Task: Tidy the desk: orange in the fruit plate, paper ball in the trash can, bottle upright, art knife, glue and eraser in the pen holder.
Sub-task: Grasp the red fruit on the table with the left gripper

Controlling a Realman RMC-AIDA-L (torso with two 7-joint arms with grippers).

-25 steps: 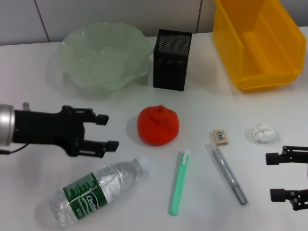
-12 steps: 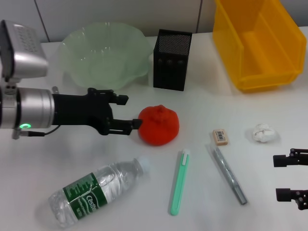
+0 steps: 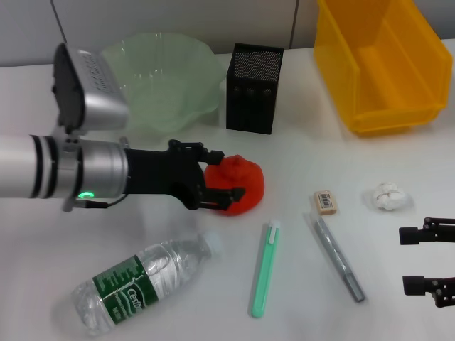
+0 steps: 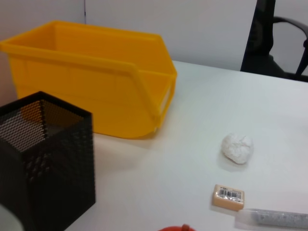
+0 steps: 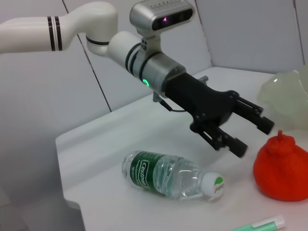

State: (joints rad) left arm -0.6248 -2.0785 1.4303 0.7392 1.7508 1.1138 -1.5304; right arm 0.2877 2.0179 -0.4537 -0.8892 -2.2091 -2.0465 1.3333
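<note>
Since the earlier frames, the left hand (image 3: pixel 226 173) has advanced across the surface (image 3: pixel 298 163) toward the orange (image 3: pixel 245 186). Its fingers are spread and still above and short of the fruit's left side; closure on the fruit is not visible. The orange sits mid-surface, in front of the plate (image 3: pixel 167 78) and pen holder (image 3: pixel 254 87). The bottle (image 3: pixel 138 284) lies on its side near the front edge. The eraser (image 3: pixel 325 201) and paper ball (image 3: pixel 389 195) lie right of the orange, the bin (image 3: pixel 384 64) behind them. The right hand (image 3: pixel 426 259) is parked at the right edge, fingers apart.
</note>
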